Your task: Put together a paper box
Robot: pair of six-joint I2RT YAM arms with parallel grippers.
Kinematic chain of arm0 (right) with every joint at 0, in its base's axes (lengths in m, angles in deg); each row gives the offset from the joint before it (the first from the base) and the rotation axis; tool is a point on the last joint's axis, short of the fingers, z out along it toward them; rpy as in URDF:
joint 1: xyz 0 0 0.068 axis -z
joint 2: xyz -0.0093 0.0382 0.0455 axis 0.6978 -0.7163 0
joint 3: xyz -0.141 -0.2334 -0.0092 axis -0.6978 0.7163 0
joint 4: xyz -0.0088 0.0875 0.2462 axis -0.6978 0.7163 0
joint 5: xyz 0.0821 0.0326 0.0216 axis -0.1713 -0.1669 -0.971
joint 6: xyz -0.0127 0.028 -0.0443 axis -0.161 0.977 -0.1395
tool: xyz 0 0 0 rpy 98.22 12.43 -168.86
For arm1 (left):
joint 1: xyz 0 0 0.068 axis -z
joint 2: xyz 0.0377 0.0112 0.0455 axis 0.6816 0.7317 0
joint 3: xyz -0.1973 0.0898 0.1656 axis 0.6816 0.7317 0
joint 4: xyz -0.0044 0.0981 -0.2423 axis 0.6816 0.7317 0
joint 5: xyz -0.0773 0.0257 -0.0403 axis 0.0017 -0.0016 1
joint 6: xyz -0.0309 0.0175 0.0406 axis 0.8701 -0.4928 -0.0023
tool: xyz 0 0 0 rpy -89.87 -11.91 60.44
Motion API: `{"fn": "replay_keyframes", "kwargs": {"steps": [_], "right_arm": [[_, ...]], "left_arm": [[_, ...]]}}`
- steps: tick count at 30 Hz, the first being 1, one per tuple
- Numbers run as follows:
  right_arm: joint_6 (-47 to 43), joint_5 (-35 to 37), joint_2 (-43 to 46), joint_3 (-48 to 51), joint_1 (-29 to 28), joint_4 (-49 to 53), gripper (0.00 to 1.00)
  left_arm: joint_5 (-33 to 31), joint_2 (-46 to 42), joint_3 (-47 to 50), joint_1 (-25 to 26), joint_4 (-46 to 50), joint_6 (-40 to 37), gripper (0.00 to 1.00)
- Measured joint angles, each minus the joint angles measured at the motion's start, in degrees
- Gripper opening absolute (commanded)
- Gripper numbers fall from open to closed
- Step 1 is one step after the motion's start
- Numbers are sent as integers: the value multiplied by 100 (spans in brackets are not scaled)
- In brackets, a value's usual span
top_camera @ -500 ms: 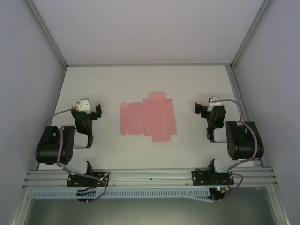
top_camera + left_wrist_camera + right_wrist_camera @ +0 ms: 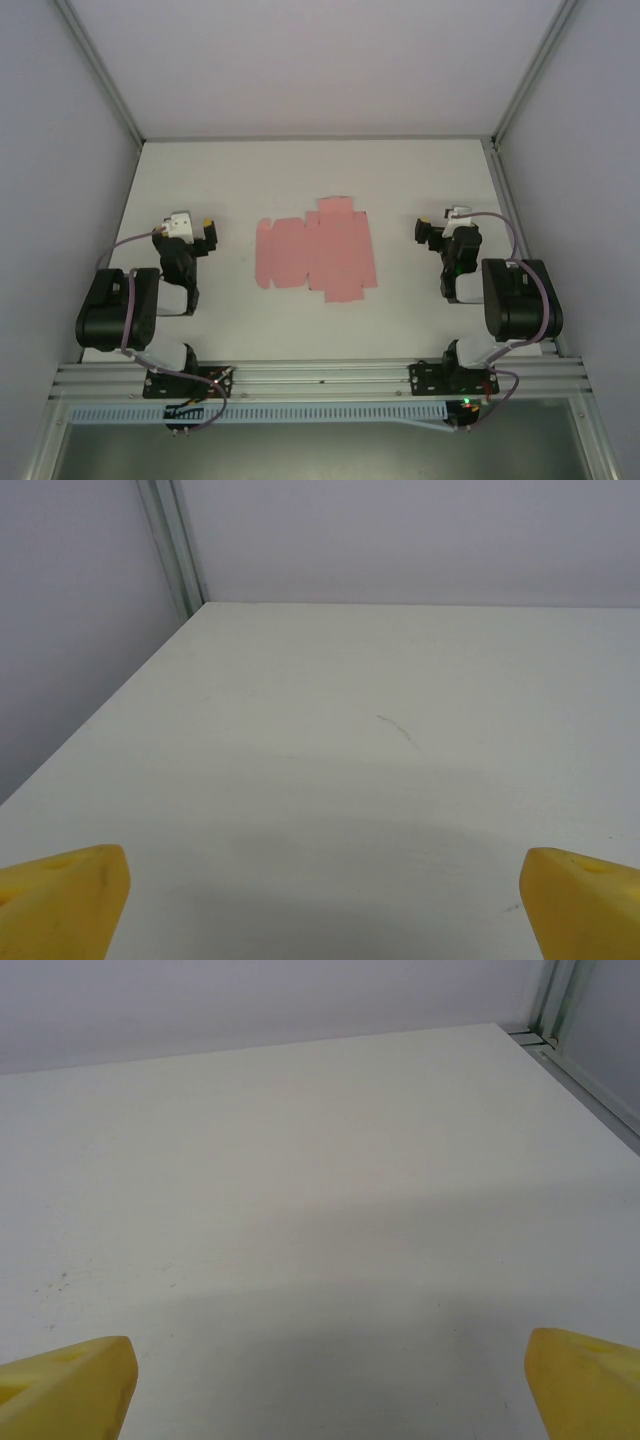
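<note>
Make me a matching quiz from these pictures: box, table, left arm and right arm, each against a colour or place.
Things:
1. box
2. table
3. left arm
4. right arm

Descriptions:
a. white
b. to the right of the box
c. pink, lying flat and unfolded
d. to the left of the box

Pairs: 1-c, 2-a, 3-d, 4-b

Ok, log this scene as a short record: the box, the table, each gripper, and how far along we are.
paper box: flat pink die-cut sheet, flaps spread, lying mid-table
table: white, walled on three sides
left gripper: open, empty, left of the sheet, not touching it
right gripper: open, empty, right of the sheet, not touching it
progress: nothing folded yet
</note>
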Motion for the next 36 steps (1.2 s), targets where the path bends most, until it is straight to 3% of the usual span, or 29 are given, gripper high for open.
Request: {"fn": "replay_keyframes", "kwargs": {"steps": [26,36], "right_arm": [[0,0,15,-15,0,85,100],[61,201,1034,-1526,-308,2837,100]], "left_arm": [[-17,-127,-7,0,177,0,100],[26,-1755,-748,4,2140,348,100]]}}
